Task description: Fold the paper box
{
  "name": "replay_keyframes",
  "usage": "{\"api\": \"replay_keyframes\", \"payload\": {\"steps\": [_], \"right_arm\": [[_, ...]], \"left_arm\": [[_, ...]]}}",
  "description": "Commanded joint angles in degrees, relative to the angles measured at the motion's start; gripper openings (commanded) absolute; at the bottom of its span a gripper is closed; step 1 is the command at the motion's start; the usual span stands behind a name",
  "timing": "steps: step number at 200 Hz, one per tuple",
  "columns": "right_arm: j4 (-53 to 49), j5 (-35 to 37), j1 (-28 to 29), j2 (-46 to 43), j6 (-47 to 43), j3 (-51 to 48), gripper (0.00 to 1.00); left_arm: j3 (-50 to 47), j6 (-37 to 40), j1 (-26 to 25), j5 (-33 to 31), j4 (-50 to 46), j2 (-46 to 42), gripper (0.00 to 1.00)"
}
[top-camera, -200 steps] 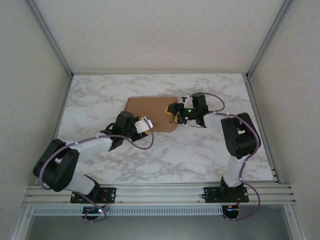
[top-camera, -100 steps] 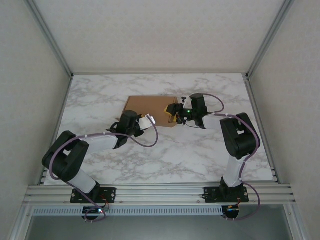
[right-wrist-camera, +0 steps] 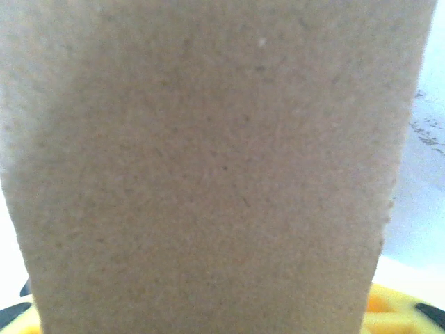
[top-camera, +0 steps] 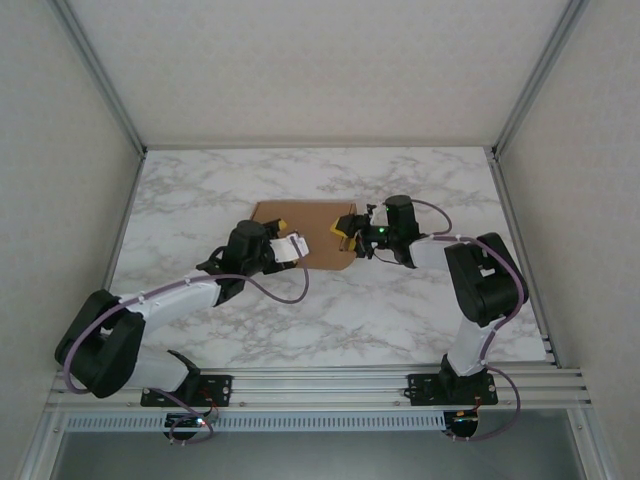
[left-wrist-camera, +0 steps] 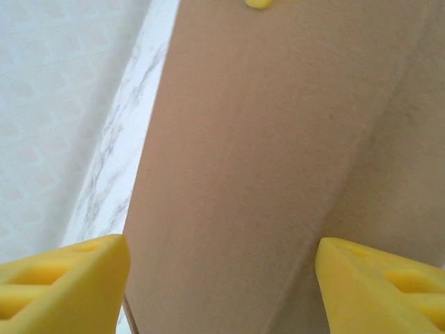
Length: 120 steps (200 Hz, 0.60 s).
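Facing plain brown paper box [left-wrist-camera: 264, 153], left fingers [left-wrist-camera: 62, 278] apart

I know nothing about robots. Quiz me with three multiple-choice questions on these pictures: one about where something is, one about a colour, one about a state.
1. Where does the paper box lie?
A. Beside the arm bases
B. On the marble table, between the left gripper and the right gripper
C. In the far-left corner

2. What colour are the left gripper's fingers?
A. Red
B. Blue
C. Yellow

3. How does the left gripper stand?
A. Open
B. Shut tight
C. Clamped on a pen

Answers: B, as the top view shows a gripper at each side of the box; C, as the left wrist view shows yellow fingers; A, as those fingers sit wide apart.
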Motion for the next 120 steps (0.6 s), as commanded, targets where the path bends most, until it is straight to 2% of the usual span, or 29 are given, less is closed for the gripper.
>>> {"api": "replay_keyframes", "payload": {"steps": [1,26,60,94,120], "right_arm": [[-0.4,-2.1,0.5,-1.7,4.7,-1.8,0.51],[1.3,-2.1,0.5,-2.5,6.5,-2.8,0.51],[4.6,-2.1,0.5,-2.5,9.8,-3.7,0.51],[10.0,-2.6,0.5,-2.3,14.7,-4.1,0.51],[13.3,-3.2,0.5,-2.4,18.1,-4.5,0.51]], "left_arm": [[0.9,4.9,-1.3,0.8,-5.2,2.5,0.72],[2.1,9.0,-3.2,-0.9,-9.8,3.6,0.73],[0.8,6.1,-4.3,-4.8,-5.4,4.2,0.73],[-4.2,2.8,-4.8,-11.9,9.5,5.4,0.74],[-7.9,6.2,-5.4,-17.4,20.7,6.9,0.75]]}}
